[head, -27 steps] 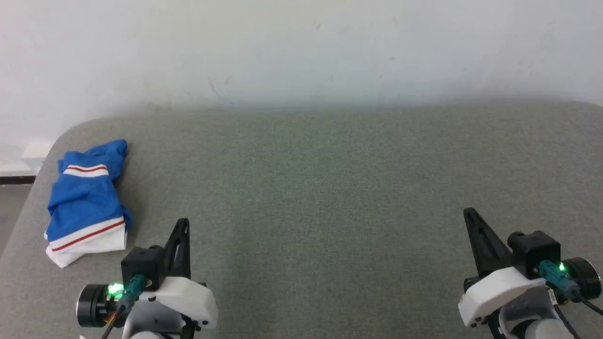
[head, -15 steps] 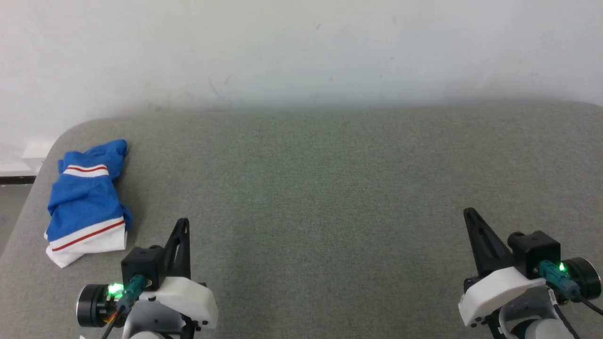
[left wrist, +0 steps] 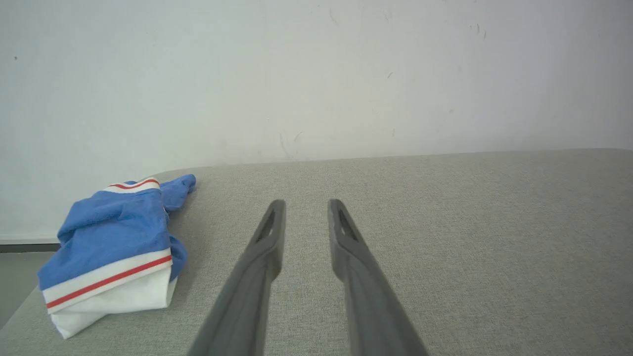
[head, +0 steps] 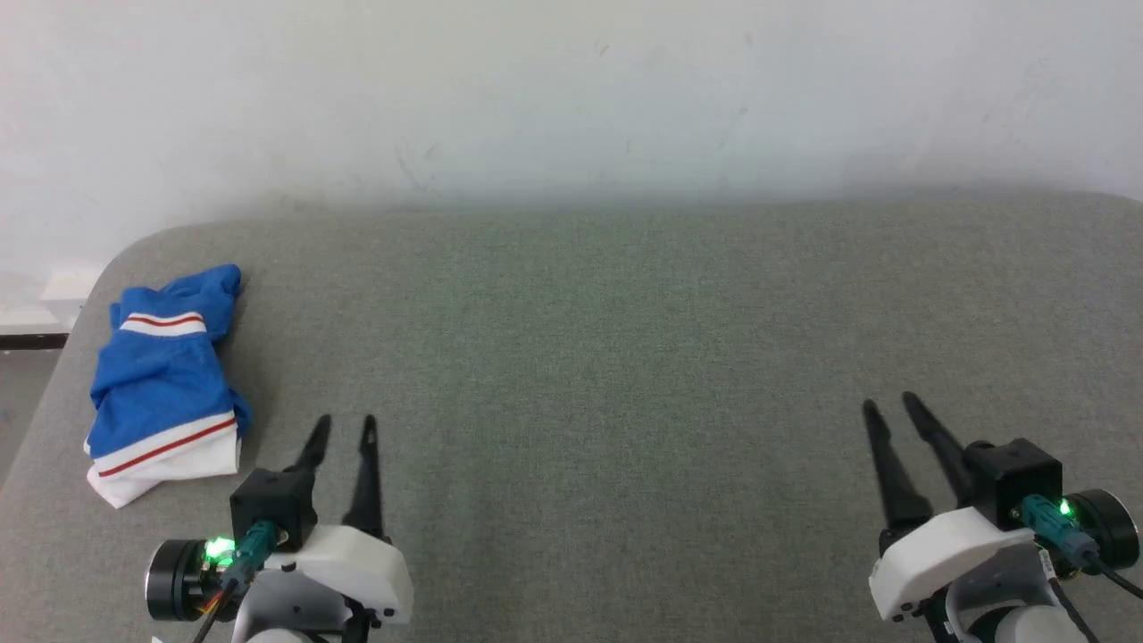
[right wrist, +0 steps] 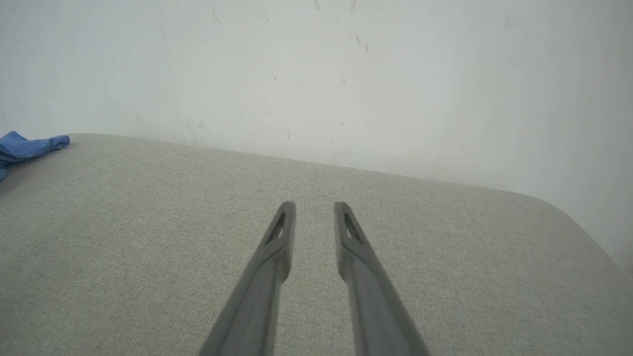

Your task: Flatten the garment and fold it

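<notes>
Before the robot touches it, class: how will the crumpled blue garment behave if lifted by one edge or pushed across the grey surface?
Probably floppy: the garment lies bunched in soft folds, so lifted it should drape. Pushed, it would likely wrinkle rather than slide whole, since the grey surface looks textured.

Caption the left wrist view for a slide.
Left gripper, open and empty, points across the grey padded surface; the bunched blue garment lies to its left.
</notes>
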Available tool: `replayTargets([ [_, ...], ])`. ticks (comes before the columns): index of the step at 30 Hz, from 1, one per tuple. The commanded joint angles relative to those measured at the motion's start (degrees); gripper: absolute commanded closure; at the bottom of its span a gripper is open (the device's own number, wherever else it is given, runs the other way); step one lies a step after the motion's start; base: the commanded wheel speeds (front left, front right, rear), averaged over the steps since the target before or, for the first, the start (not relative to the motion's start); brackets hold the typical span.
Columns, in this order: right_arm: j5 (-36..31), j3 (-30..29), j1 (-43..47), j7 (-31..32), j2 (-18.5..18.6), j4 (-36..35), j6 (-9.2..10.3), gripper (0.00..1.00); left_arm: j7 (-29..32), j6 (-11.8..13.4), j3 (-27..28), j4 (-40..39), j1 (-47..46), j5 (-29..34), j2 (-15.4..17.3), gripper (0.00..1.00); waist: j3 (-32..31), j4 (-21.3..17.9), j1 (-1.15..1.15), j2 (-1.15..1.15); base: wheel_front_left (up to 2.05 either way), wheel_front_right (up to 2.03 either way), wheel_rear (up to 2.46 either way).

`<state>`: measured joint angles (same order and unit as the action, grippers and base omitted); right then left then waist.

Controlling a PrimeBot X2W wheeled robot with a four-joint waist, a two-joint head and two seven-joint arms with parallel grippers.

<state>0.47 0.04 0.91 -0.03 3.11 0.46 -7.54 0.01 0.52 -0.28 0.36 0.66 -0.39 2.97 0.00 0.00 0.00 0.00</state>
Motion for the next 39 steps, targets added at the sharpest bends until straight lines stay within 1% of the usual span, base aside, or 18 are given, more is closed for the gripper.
replayTargets([
  [1,0.0,0.0,0.0,0.0,0.0,0.0,0.0,0.0,0.0,0.0,0.0,0.0,0.0,0.0,0.0,0.0,0.0,0.0,0.0,0.0,0.0,0.0,0.0],
  [2,0.0,0.0,0.0,0.0,0.0,0.0,0.0,1.0,0.0,0.0,0.0,0.0,0.0,0.0,0.0,1.0,0.0,0.0,0.0,0.0,0.0,0.0,0.0],
  [3,0.0,0.0,0.0,0.0,0.0,0.0,0.0,0.0,0.0,0.0,0.0,0.0,0.0,0.0,0.0,0.0,0.0,0.0,0.0,0.0,0.0,0.0,0.0],
  [22,1.5,-1.1,0.2,-2.3,0.0,-0.2,0.01,0.0,-2.3,1.4,-1.0,0.6,0.3,-1.8,0.0,0.0,0.1,0.5,0.0,0.0,0.0,0.0,0.0],
  [30,2.5,-1.3,0.5,-3.3,0.0,-0.2,0.01,0.0,-3.3,2.0,-1.3,0.6,0.5,-2.6,0.0,0.0,-0.1,2.3,0.0,0.0,0.0,0.0,0.0],
  [39,2.2,-1.4,0.9,-4.4,-0.1,-0.6,0.02,0.0,-4.4,2.5,-1.7,0.8,1.0,-3.4,0.0,0.0,-0.4,5.2,0.0,0.0,0.0,0.0,0.0],
])
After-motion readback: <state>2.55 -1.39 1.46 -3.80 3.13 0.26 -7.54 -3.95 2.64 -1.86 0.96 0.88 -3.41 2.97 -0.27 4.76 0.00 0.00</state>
